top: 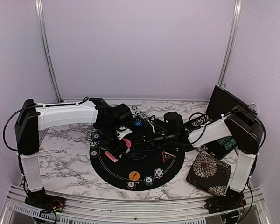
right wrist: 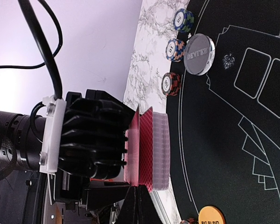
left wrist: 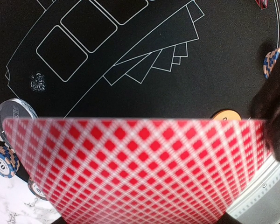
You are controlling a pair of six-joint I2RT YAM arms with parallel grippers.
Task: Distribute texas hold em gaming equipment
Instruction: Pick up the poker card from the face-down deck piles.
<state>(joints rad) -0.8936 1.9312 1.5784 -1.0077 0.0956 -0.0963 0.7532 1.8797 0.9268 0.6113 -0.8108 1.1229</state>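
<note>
Soft, even light is falling from above, tinting the walls [top: 140, 46] lavender and casting only faint shadows. At my left wrist, the red-backed cards [left wrist: 135, 168] are blurring badly against the lens, while the black mat [left wrist: 214, 70] beyond is showing crisp lines. My right wrist's view is bleaching pale at upper left.

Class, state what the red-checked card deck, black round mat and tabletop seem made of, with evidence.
Red-checked card deck: probably coated card, thin stacked edges. Black round mat: likely felt or rubber, matte with printed white lines. White grey-veined tabletop: marble-look, possibly laminate; smooth.
</note>
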